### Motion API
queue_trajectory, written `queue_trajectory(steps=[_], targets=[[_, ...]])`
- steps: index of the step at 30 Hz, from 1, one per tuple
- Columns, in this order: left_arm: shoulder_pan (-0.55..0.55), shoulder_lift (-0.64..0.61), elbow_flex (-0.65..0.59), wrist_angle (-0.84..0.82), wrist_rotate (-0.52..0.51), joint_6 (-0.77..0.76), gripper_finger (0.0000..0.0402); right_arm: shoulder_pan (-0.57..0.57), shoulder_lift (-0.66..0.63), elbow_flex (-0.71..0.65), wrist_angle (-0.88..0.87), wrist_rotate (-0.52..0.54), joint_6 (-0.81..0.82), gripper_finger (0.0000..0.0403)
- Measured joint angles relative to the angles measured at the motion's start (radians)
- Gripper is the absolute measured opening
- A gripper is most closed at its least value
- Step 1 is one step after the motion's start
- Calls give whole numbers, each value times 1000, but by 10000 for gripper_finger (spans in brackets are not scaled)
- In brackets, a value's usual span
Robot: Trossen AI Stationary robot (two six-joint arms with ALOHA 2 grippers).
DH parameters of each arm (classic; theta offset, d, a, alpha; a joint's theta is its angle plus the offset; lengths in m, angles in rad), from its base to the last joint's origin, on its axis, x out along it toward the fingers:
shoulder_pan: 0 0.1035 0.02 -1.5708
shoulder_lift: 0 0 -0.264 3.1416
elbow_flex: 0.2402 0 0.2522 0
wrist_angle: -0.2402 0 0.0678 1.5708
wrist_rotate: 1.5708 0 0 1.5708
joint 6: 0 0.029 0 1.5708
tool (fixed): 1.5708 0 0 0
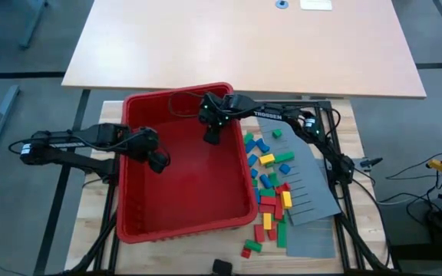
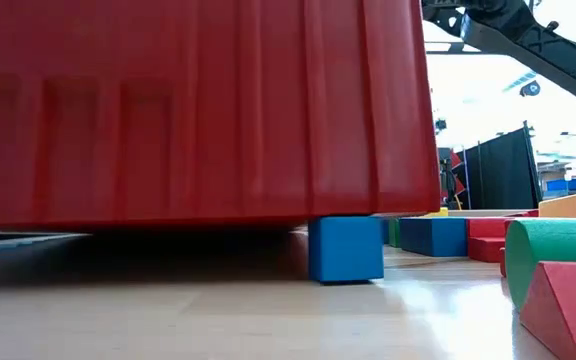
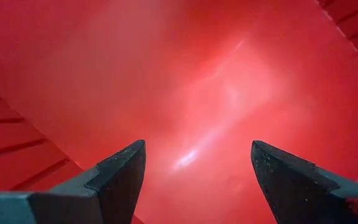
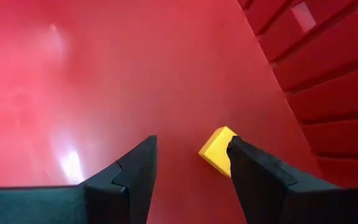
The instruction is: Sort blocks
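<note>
The red bin [image 1: 133, 230] stands on the wooden table, and both grippers are inside it. My left gripper [image 1: 159, 161] hangs open over the bin's left half, with only bare red floor [image 3: 197, 93] between its fingers [image 3: 120, 177]. My right gripper [image 1: 212, 136] is open near the bin's far right corner. A yellow block [image 4: 215, 148] lies on the bin floor just past one of its fingers [image 4: 260, 180], which hides part of it. Many red, green, blue and yellow blocks [image 1: 271, 180] lie scattered on the table to the right of the bin. My right gripper stands open above the bin floor with the yellow block's near side [image 4: 219, 158] behind one fingertip. Whether that finger touches the block I cannot tell. The block shows mostly inside the gap between the fingers.
Flat grey slotted panels [image 1: 313, 192] lie under and beside the loose blocks at the right. In the low view the bin's wall [image 2: 198, 110] fills the left, with a blue block [image 2: 346, 248] at its corner and a green one [image 2: 558, 260] nearby. A second table [image 1: 244, 46] stands beyond.
</note>
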Motion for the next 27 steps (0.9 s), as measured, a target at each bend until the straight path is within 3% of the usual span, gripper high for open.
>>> queue_trajectory(steps=[15,27], targets=[[-1,1,1,79,56,0,277,-39,95,6,-56,12,95,176],[-1,3,1,109,62,6,277,-45,97,4,-134,20,104,163]])
